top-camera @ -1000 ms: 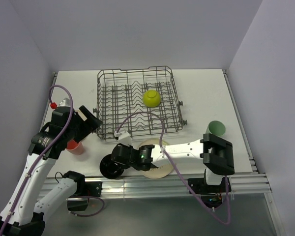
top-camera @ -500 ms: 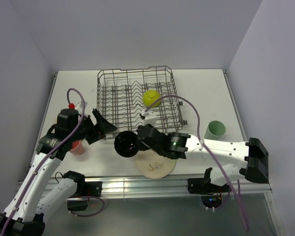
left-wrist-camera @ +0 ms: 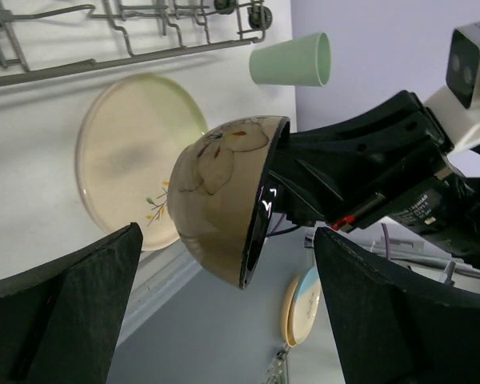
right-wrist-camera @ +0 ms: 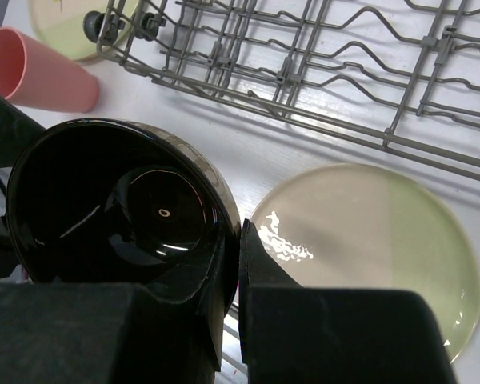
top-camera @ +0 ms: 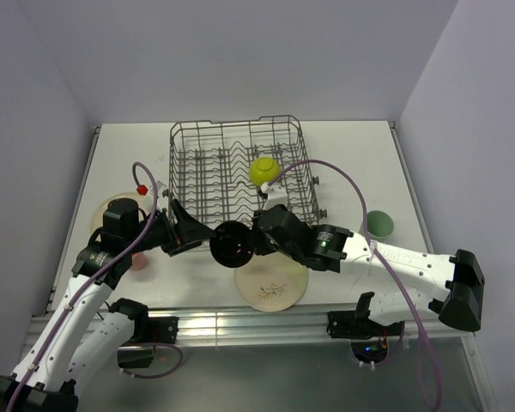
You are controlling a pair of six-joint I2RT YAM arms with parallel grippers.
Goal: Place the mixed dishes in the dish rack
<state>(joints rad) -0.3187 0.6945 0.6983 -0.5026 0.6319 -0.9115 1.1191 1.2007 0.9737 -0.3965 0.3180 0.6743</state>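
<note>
My right gripper (top-camera: 254,241) is shut on the rim of the black bowl (top-camera: 233,243), one finger inside and one outside. It holds the bowl on edge above the table, just in front of the dish rack (top-camera: 240,176). In the right wrist view the bowl (right-wrist-camera: 120,208) fills the left side, with the gripper (right-wrist-camera: 238,264) pinching its rim. My left gripper (top-camera: 185,230) is open and faces the bowl from the left. In the left wrist view the bowl (left-wrist-camera: 216,200) hangs between the wide fingers (left-wrist-camera: 64,312) without touching them. A lime-green bowl (top-camera: 264,170) sits in the rack.
A cream plate with a leaf sprig (top-camera: 270,287) lies under the held bowl. Another cream plate (top-camera: 103,210) lies at the left. The coral-pink cup (right-wrist-camera: 40,70) stands upright by the left arm, and the mint-green cup (top-camera: 378,225) stands at the right.
My right arm has lifted the black bowl off the table front and carried it up toward the rack's front. The left gripper has swung right toward the bowl and opened wider.
</note>
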